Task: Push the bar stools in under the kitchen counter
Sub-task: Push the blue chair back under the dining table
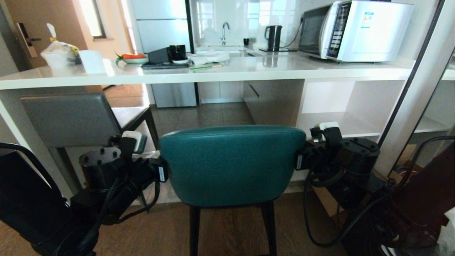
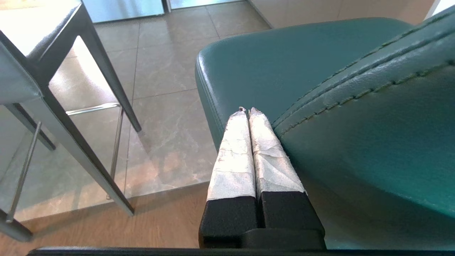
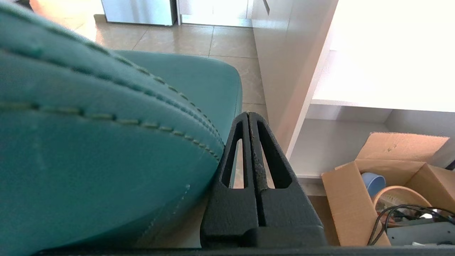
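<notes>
Head view: teal stool (image 1: 231, 165) at lower centre, before the tabletop (image 1: 213, 73); grey stool (image 1: 71, 119) at left. Left wrist view: left tool (image 2: 247, 111) pressed together against the teal backrest. Right wrist view: right tool (image 3: 248, 115) likewise pressed together, beside it.

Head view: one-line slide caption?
Both grippers, left and right, shut, flank the teal stool facing the kitchen counter.

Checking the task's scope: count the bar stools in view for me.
2. The teal stool stands centre, between both arms, short of the kitchen counter. The grey stool is to its left, its seat under the counter. None looks hidden.
</notes>
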Tool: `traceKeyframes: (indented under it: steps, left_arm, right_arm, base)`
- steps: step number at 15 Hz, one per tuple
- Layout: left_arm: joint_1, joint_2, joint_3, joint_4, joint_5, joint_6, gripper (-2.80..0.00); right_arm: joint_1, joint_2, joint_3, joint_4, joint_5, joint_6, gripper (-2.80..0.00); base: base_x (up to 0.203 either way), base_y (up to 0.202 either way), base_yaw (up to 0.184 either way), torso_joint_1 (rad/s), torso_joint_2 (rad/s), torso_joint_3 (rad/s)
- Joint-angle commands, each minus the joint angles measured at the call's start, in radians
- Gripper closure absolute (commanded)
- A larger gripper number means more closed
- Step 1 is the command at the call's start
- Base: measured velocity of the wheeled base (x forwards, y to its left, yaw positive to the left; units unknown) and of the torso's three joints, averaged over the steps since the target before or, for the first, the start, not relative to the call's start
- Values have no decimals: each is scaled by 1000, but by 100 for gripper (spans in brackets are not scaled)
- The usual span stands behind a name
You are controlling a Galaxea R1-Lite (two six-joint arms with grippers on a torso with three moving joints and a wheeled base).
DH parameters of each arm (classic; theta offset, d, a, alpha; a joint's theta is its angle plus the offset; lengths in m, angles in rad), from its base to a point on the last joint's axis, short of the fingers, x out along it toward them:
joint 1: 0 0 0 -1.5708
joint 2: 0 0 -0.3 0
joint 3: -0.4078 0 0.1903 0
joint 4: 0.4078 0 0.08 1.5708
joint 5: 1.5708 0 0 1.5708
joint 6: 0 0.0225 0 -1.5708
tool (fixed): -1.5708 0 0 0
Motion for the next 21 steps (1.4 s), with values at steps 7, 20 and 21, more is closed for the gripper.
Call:
traceKeyframes:
  steps: [7,20,21]
  left_arm:
    - [-3,-1,0,-6,0,3,0]
    - [-6,-7,12,-7,2,4,0]
    - [-4,-11,20,-7,8,3,0]
  right_arm:
    - [1,-1,-2,-2,-2,-4,0]
    - [7,-2,7,-5,-2,-17,0]
    - [8,-4,15,-14,-2,-17,0]
  base:
    - [82,0,2,-2,-1,3]
    - [182,0,2,2,1,2]
    - [79,0,7,7,12,-2]
